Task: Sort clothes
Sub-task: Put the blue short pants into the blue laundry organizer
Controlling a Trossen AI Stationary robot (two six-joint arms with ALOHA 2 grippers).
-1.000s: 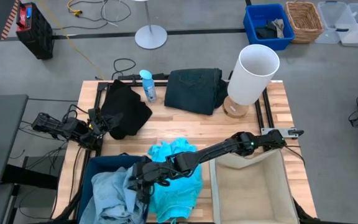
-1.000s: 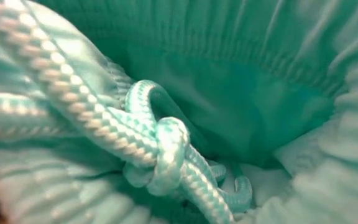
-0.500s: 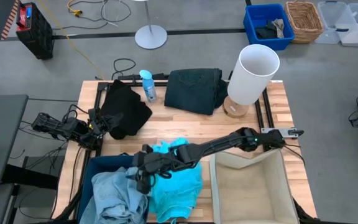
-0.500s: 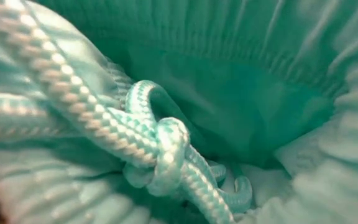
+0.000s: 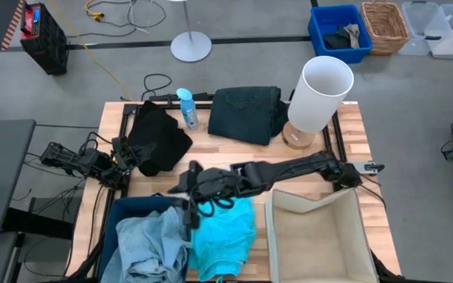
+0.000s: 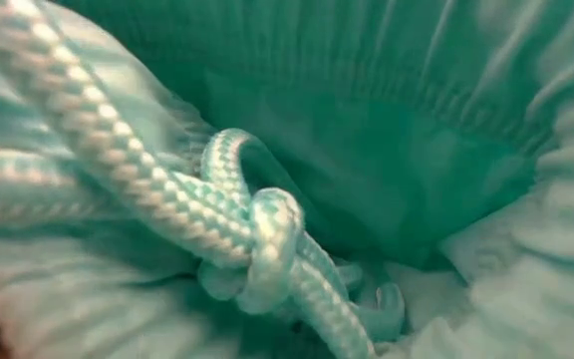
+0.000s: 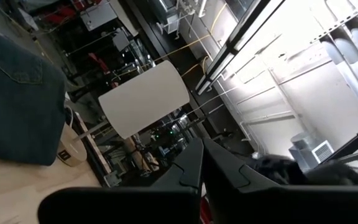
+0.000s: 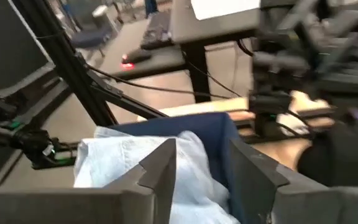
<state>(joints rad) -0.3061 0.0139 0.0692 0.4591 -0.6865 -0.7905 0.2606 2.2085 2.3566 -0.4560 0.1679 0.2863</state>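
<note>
The turquoise garment (image 5: 225, 234) lies at the table's near edge and fills the low view (image 6: 387, 130) with its knotted drawstring (image 6: 267, 239). The pale blue garment (image 5: 149, 245) lies in the dark blue bin (image 5: 120, 206); it also shows in the right wrist view (image 8: 123, 158). The black garment (image 5: 160, 137) and the dark denim garment (image 5: 246, 114) lie flat at the far side. My right gripper (image 5: 189, 220) (image 8: 197, 171) is open and empty, above the bin's right wall between the pale blue and turquoise garments. My left gripper (image 5: 127, 159) (image 7: 201, 168) is shut, beside the black garment's left edge.
A tall white cylinder (image 5: 323, 85) on a wooden base stands at the far right. A blue spray bottle (image 5: 185, 107) stands between the black and denim garments. A beige bin (image 5: 321, 236) sits at the near right. A blue crate (image 5: 339, 31) and a wicker basket (image 5: 385, 23) stand on the floor beyond.
My right gripper has gone up and toward the table's far edge, away from the pale blue and turquoise garments, with its arm swinging along. The garments lie where they were.
</note>
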